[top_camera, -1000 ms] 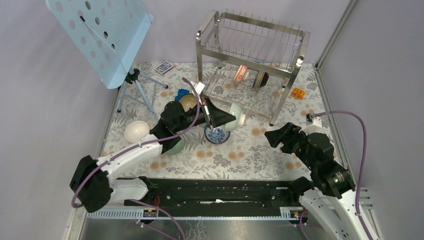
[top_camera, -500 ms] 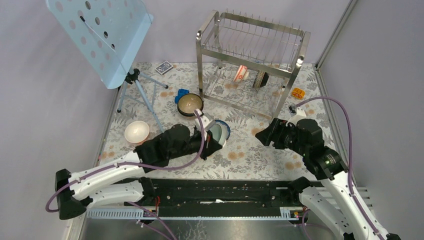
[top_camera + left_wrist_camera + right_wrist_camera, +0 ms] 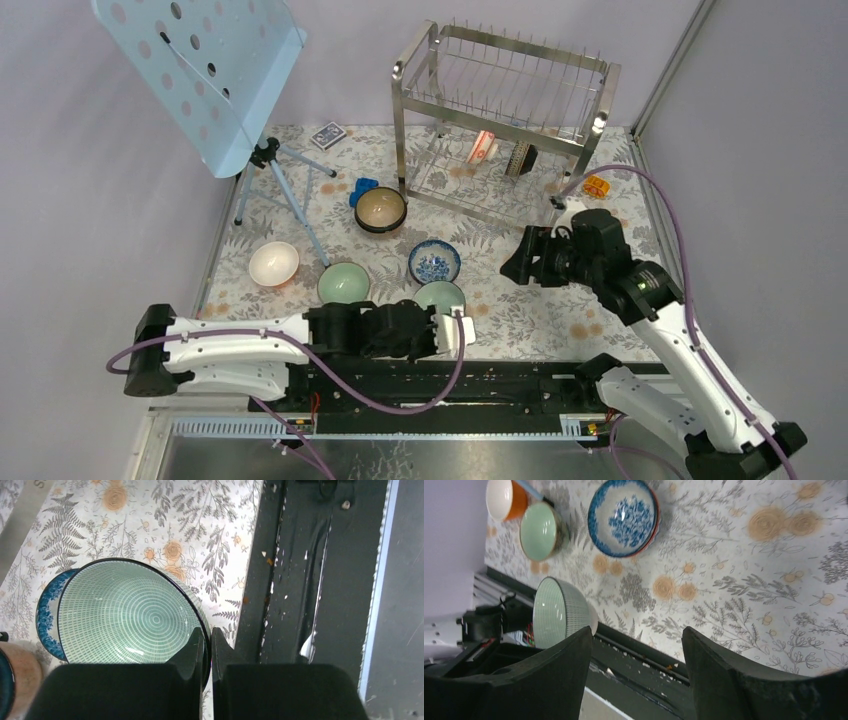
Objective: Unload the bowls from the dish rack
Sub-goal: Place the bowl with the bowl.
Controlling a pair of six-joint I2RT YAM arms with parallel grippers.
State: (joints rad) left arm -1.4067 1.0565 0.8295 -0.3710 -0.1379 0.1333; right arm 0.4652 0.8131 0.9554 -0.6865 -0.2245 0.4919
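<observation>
A: Well out to the left of the left gripper [image 3: 208, 641], a white bowl [image 3: 273, 262] is seen on the floral mat [image 3: 520, 310]. A pale green bowl [image 3: 343, 282] is set nearer in.

B: And those fingers?

A: They are pinched on the rim of a green ribbed bowl [image 3: 125, 615], one inside and one outside. It is held tilted at the mat's near edge, beside the black rail [image 3: 310, 580].

B: Just past it, a blue-and-white bowl [image 3: 434, 262] is spotted, and further out a dark brown bowl [image 3: 380, 209].

A: The dish rack [image 3: 400, 120] is stood well beyond both pairs of fingers. An orange-red patterned bowl [image 3: 482, 146] and a dark bowl [image 3: 521, 158] are propped on edge in its lower tier.

B: The right gripper [image 3: 639, 645] is held above the mat, fingers spread wide, nothing gripped.
</observation>
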